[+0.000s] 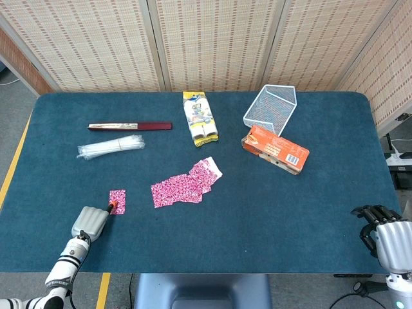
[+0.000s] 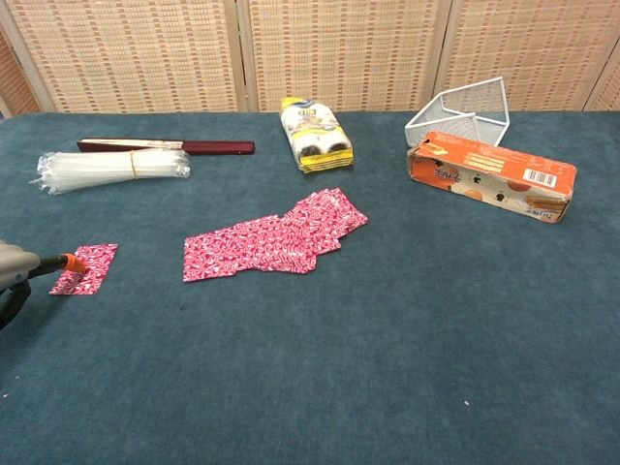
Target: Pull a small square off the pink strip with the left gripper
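At table's near left edge, head view: our grey left hand touches small pink patterned square with orange fingertip; grip unclear, we cannot tell. Square lies apart from long pink patterned strip. Black right hand idle, fingers curled, holding nothing. We drag square across the table.

Chest view: only left hand's orange fingertip shows on square; right hand absent.
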### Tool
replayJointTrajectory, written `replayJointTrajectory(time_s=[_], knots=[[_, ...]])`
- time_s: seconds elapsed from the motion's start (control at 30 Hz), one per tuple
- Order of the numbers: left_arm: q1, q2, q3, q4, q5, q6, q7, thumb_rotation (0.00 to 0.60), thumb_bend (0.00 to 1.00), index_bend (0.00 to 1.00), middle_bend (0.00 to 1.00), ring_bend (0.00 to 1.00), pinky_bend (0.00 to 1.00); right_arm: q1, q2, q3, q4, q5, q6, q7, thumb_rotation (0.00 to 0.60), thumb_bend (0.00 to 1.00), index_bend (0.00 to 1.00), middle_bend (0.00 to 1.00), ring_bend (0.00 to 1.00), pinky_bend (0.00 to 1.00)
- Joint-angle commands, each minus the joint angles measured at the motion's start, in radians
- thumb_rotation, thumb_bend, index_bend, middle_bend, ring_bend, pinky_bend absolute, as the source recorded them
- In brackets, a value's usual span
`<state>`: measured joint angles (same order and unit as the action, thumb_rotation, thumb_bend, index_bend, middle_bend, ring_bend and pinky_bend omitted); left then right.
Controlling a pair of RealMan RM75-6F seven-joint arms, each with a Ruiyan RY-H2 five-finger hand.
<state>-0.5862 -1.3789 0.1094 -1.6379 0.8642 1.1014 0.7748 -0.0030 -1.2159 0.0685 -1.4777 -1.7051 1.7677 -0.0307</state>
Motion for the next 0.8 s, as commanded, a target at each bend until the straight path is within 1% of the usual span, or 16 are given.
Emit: replayJointTrajectory(time_s=[0.03,0.27,0.33,0.4,0.47,0.53,0.63,0.8], knots=[[0.015,0.015,0.000,-0.004,0.005,0.031,0.001,0.600,0.84,0.35,0.68,0.68,0.61,0.000,0.001,0.000,-0.002,0.001,-0.001,0.001,0.600,1.00,0.49,0.54,0.47,0.64],[0.033,0.033,-0.025,-0.044,0.056,0.109,0.010,0.600,0.84,0.40,0.68,0.68,0.61,-0.001,0.007,-0.003,-0.006,-0.002,-0.001,0.004,0.600,1.00,0.49,0.54,0.47,0.64],[0.031,0.031,-0.037,-0.059,0.082,0.115,0.001,0.600,0.84,0.38,0.68,0.68,0.61,-0.002,0.009,-0.003,-0.007,-0.002,-0.001,0.006,0.600,1.00,0.49,0.54,0.47,0.64],[0.025,0.022,-0.046,-0.062,0.108,0.116,-0.002,0.600,0.84,0.32,0.68,0.68,0.61,-0.003,0.010,-0.003,-0.008,-0.003,0.001,0.009,0.600,1.00,0.49,0.54,0.47,0.64],[0.015,0.003,-0.057,-0.058,0.136,0.108,-0.005,0.600,0.84,0.26,0.68,0.68,0.61,-0.003,0.012,-0.003,-0.009,-0.003,0.001,0.013,0.600,1.00,0.49,0.54,0.47,0.64],[0.004,-0.018,-0.066,-0.054,0.150,0.090,-0.011,0.600,0.84,0.22,0.68,0.68,0.61,-0.003,0.013,-0.003,-0.009,-0.002,0.001,0.015,0.600,1.00,0.49,0.54,0.47,0.64],[-0.021,-0.056,-0.081,-0.037,0.159,0.040,-0.021,0.600,0.84,0.20,0.68,0.68,0.62,-0.003,0.015,-0.003,-0.010,-0.001,0.000,0.018,0.600,1.00,0.49,0.54,0.47,0.64],[-0.067,-0.123,-0.118,0.011,0.128,-0.029,-0.013,0.600,0.84,0.18,0.68,0.69,0.63,-0.003,0.017,-0.004,-0.011,-0.002,-0.001,0.020,0.600,1.00,0.49,0.54,0.47,0.64]])
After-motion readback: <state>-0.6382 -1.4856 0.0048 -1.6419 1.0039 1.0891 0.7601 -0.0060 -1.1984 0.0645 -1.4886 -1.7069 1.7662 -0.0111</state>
